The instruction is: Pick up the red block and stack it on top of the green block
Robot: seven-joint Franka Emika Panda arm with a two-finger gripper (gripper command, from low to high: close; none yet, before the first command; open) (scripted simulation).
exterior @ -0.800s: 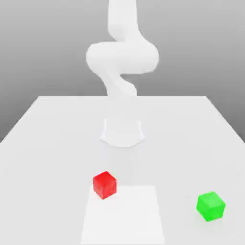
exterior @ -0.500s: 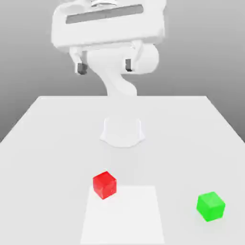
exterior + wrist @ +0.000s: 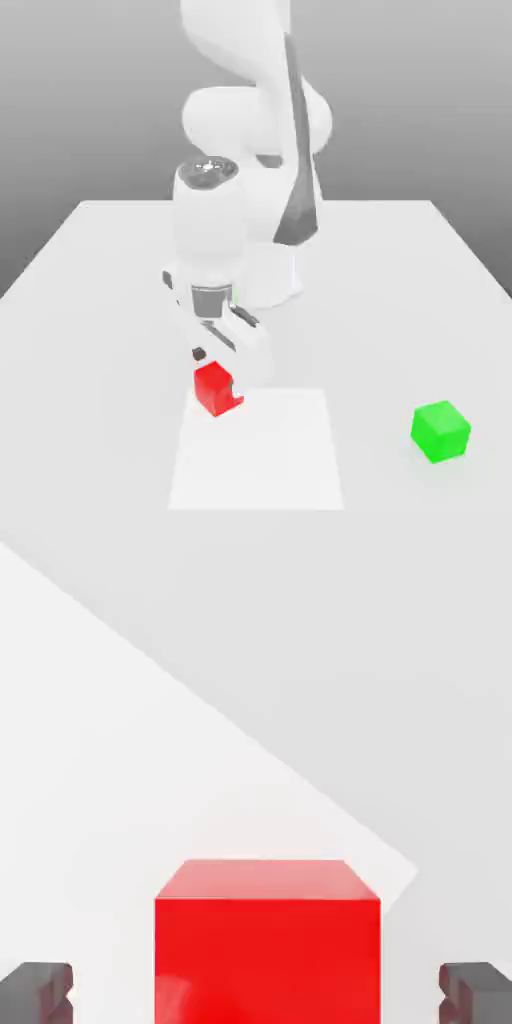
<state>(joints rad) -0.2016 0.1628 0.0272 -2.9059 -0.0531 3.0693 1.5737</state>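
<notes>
Hand (image 3: 218, 378) is seen spread wide about the red block (image 3: 213, 388) on the table (image 3: 90, 400), nothing gripped. Centring should be kept, tips lowered if needed, then closed evenly before lifting. Green block (image 3: 440, 432) is seen well apart, toward the exterior view's right.

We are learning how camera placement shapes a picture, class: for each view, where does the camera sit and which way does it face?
Exterior view: off the arm, facing the robot across the table and looking down on it; arm and gripper show.
Hand view: on the hand, facing out past the open fingertips at the red block between them; both fingertips show.
Shared: the red block, the fingertips and the pale square.
</notes>
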